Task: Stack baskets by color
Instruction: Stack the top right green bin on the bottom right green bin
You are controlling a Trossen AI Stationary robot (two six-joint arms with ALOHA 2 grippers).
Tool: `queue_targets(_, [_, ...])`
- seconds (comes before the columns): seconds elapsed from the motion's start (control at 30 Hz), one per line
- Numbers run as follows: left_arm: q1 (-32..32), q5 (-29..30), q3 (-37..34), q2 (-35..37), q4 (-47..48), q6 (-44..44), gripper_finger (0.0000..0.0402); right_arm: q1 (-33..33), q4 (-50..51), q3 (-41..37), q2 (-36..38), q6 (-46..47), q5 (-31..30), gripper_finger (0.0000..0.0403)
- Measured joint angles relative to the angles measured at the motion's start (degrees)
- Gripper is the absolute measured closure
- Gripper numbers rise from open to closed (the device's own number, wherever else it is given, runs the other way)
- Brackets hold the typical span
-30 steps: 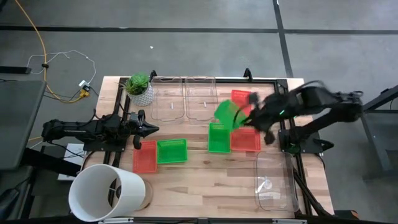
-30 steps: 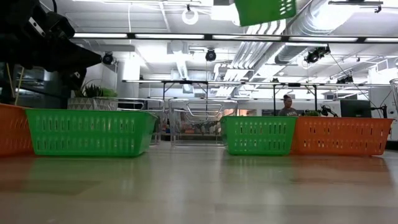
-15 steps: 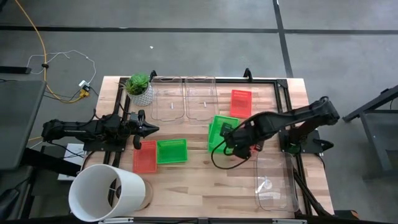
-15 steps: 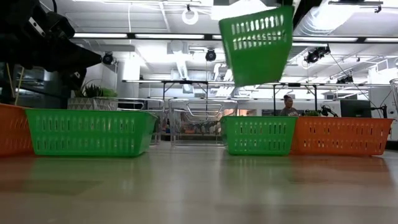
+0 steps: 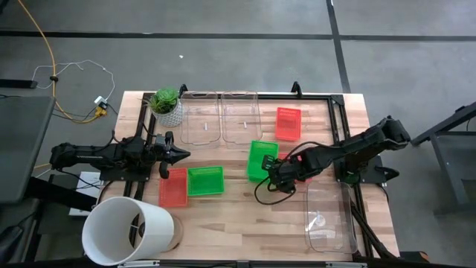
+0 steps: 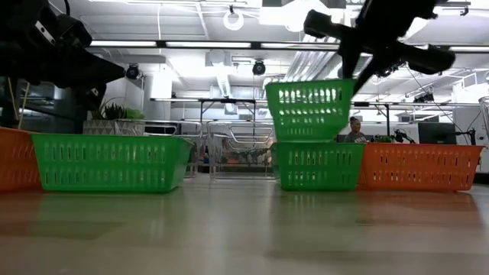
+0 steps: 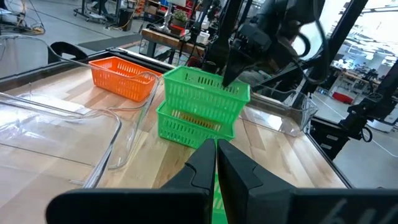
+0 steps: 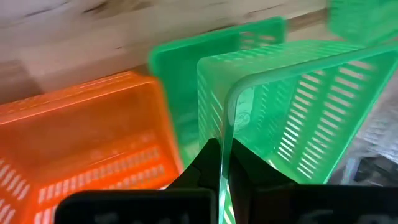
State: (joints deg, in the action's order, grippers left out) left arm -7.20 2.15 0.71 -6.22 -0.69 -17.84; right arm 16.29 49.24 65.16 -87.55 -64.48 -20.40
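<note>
The right end effector (image 5: 274,173) reaches in over the middle of the table (image 5: 245,216), its fingers pinched together on the rim of a green basket (image 6: 309,109). That held green basket sits on top of a second green basket (image 6: 317,166), roughly level and not pushed down into it, so most of its mesh wall stands clear above the lower one's rim. From the right wrist view, the thin green rim runs straight between the two dark fingers (image 8: 205,163).

Touching the lower green basket on the right arm's side is a red basket (image 6: 422,167), resting flat on the wood. Another red basket (image 5: 288,123) lies by itself farther back, near the clear plastic bins (image 5: 221,117).

Over on the left side, a third green basket (image 5: 205,180) and a red basket beside it (image 5: 173,187) sit edge to edge, well apart from the stack.

The left end effector (image 5: 180,155) hangs just behind that pair, fingers together and holding nothing, with the left arm stretched in from the table's edge.

A small potted plant (image 5: 166,104) stands at the back left corner, and a white bucket (image 5: 130,228) lies tipped on its side at the front left. Another clear bin (image 5: 329,216) rests at the front right.
</note>
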Motion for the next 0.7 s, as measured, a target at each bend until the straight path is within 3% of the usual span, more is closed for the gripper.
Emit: queue_targets(0.7, [0.0, 0.0, 0.0, 0.0, 0.0, 0.0, 0.0396, -1.7, -5.1, -6.0, 0.0, -3.3, 3.0, 0.0394])
